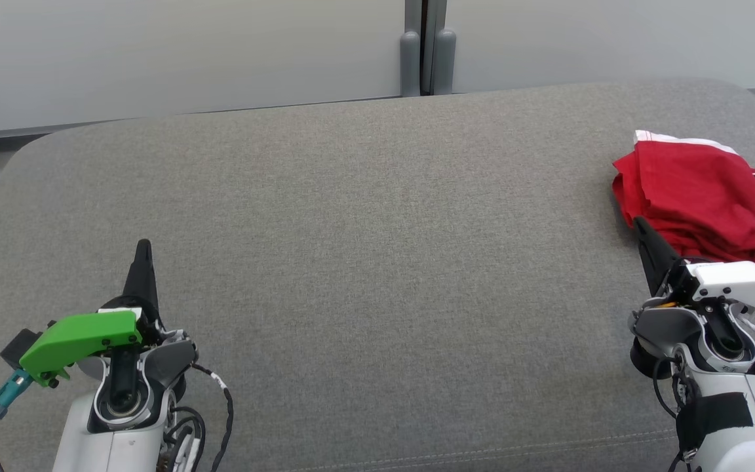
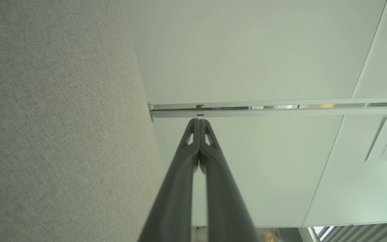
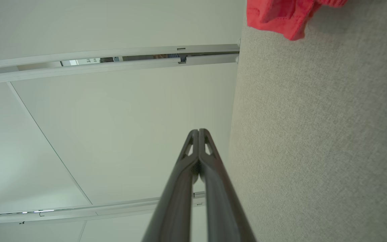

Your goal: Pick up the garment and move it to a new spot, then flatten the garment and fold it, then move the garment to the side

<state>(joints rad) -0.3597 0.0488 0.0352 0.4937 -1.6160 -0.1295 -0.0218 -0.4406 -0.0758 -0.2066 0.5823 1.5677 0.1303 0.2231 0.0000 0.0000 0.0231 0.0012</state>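
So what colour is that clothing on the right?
The garment is red with white trim and dark numbers, clearest in the head view.

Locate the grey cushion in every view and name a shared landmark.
Head view: grey cushion spans the middle and bottom.
Left wrist view: grey cushion along the left side.
Right wrist view: grey cushion along the right side.
Shared landmark: wall-panel joint behind the cushion's far edge.

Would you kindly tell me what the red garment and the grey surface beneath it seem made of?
The red garment: probably thin jersey-type fabric, matte; it lies in soft folds, with a stitched hem. The grey surface: seemingly padded woven upholstery, matte and heathered; its weave and a stitched front seam show.
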